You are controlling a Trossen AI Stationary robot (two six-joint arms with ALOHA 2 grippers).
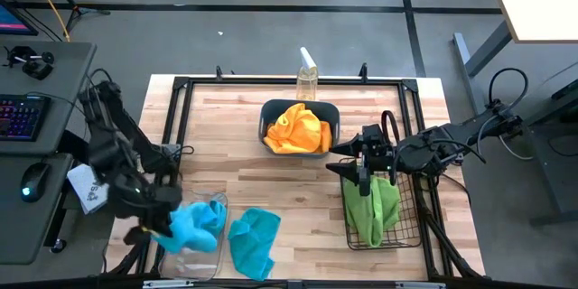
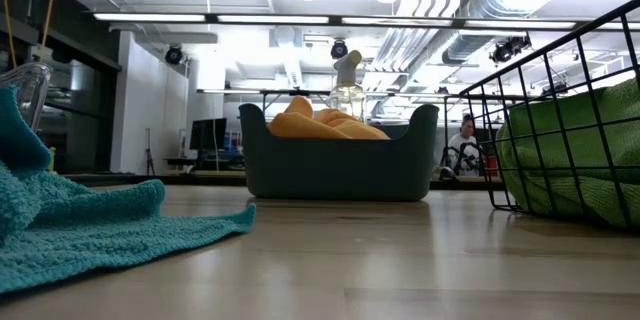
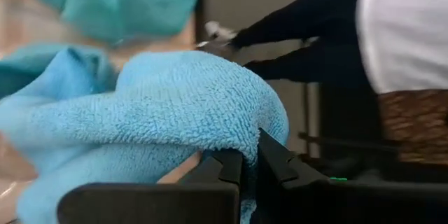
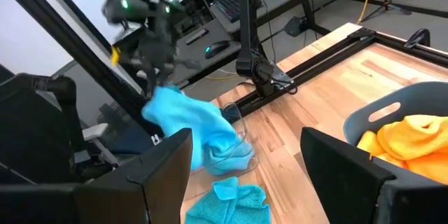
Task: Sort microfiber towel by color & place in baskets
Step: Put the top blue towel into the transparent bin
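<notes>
My left gripper [image 1: 161, 226] is shut on a light blue towel [image 1: 197, 224] over the clear plastic bin [image 1: 206, 262] at the table's near left. A teal towel [image 1: 253, 242] lies flat on the table beside the bin. The dark teal tub [image 1: 271, 113] at the middle far side holds orange towels [image 1: 298, 131]. My right gripper [image 1: 365, 179] is open and empty above the black wire basket [image 1: 411, 226], which holds a green towel [image 1: 372, 206]. My left gripper pinches a bunched part of the light blue towel [image 3: 241, 140] between its two fingers [image 3: 225, 166]; one layer or several, I cannot tell. The towel hangs slack below the gripper [image 4: 157, 77]. Its lower end [image 4: 224, 150] rests in the clear bin.
A clear spray bottle [image 1: 307, 77] stands at the far edge behind the tub. A black metal frame [image 1: 181, 126] runs around the tabletop. Bare wood lies between the tub, the bin and the wire basket.
</notes>
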